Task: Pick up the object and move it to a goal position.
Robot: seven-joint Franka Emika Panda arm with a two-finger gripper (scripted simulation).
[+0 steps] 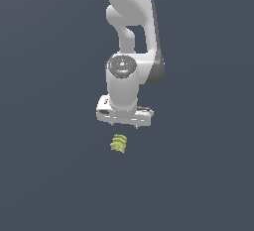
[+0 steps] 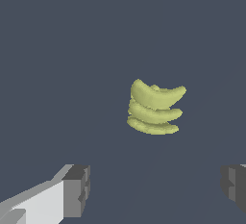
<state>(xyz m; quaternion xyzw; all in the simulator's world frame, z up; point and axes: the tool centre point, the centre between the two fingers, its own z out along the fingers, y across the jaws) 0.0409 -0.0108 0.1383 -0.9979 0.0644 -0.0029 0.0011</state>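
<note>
Banana bunch (image 1: 118,144), small, yellow-green, ridged: lies on dark counter (image 1: 44,175), just below hand (image 1: 125,124), untouched. Hand released, fingers (image 2: 77,191) spread wide. Judgement: centre bunch between pads, descend straight, close across narrow stacked side, then lift toward goal; goal unmarked.

yellow-green ridged object (image 1: 119,144) (image 2: 154,107), white hand (image 1: 125,122) (image 2: 156,192) with grey fingertips (image 2: 77,190), plain dark slate-blue ground (image 1: 49,175)

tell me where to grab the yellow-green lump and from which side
Grip the yellow-green lump across its short width, coming straight down from above. Its curved ridges stack into a compact bundle lying free on the floor, and the claw already hangs open just above it.
</note>
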